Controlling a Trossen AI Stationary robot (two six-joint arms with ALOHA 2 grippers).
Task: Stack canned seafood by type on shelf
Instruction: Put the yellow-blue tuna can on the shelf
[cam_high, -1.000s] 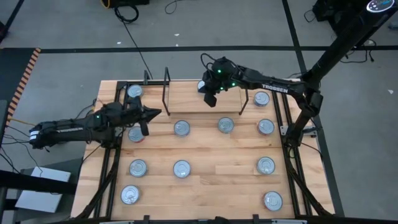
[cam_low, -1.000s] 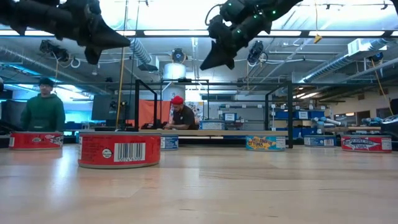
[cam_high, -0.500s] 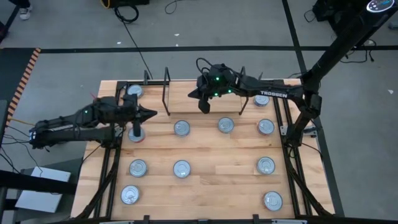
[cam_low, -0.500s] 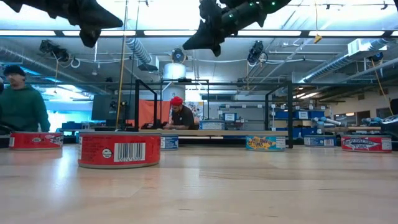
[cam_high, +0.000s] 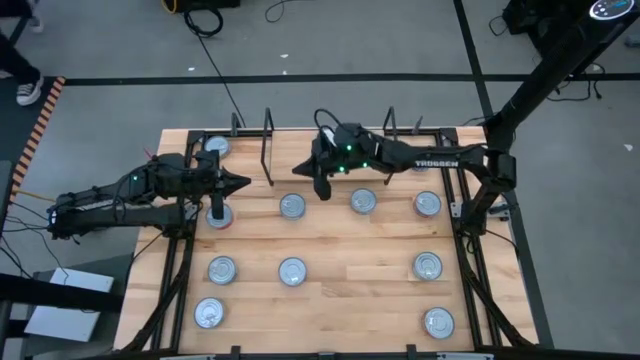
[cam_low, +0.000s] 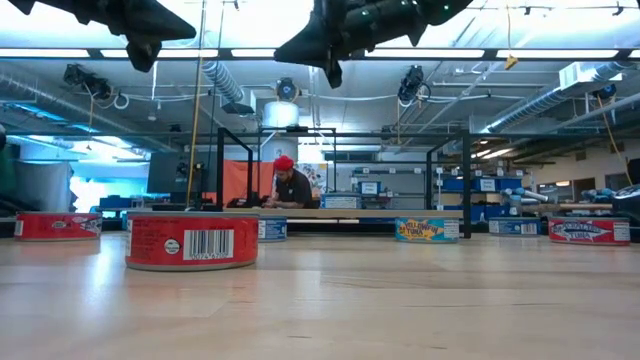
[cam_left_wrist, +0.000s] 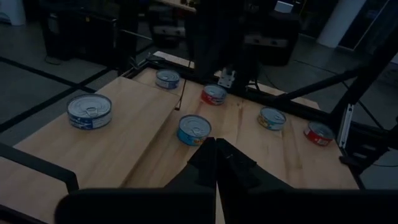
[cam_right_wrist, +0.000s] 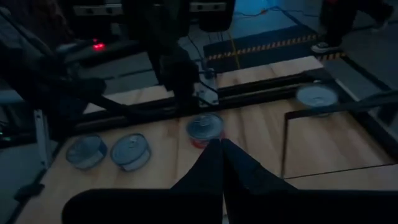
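Observation:
Several flat round tins with silver lids stand lid-up, scattered over the wooden table; the nearest to my grippers are one tin just under my left arm and one below my right gripper. The shelf is the board strip at the far edge between two black wire uprights. My left gripper hovers shut above the table's left part, pointing right. My right gripper hangs shut, high over the shelf's near-left part, pointing left. In the low view both grippers are well above the tins.
More tins sit along the near half and at the right. One tin stands left of the shelf uprights. A red tin is closest to the low camera. A person sits in the room behind.
My right gripper has swung from the shelf's middle toward the table's left and slightly toward the near edge, rising as it went. My left gripper has risen a little and drawn slightly back to the left. No tin has moved.

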